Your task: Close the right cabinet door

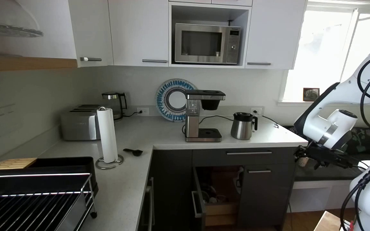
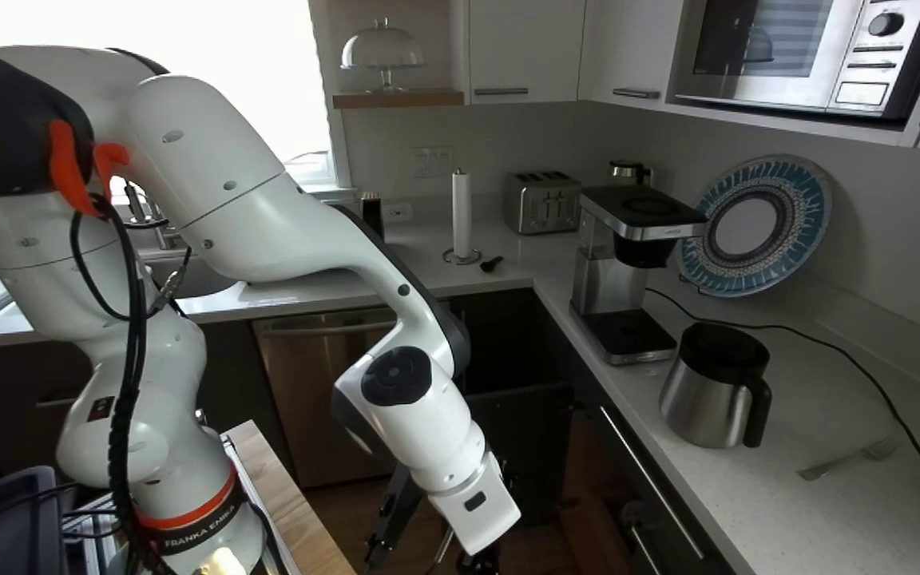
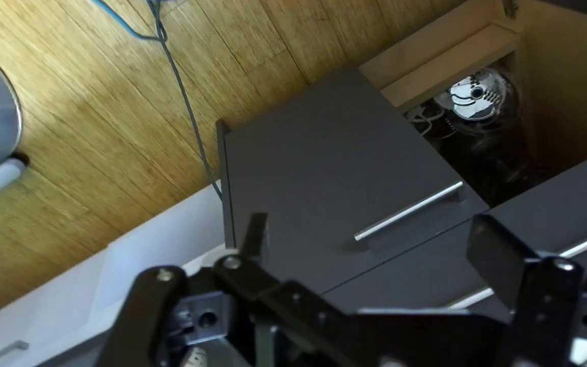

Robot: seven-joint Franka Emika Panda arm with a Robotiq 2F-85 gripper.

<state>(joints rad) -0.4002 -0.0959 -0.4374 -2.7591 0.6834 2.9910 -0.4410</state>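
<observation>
The right cabinet door is a charcoal-grey panel with a silver bar handle near its top. It lies flush in the cabinet front and looks shut. It fills the middle of the wrist view. The door left of it stands open, swung outward, and shows as a dark panel in an exterior view. My gripper is off to the right of the cabinet, near counter height. In the wrist view its black fingers are wide apart with nothing between them, and the right door's handle shows beyond them.
A drawer with a long handle sits above both doors. The open cabinet holds appliance parts. The counter carries a steel carafe and coffee maker. A cable lies on the wooden floor.
</observation>
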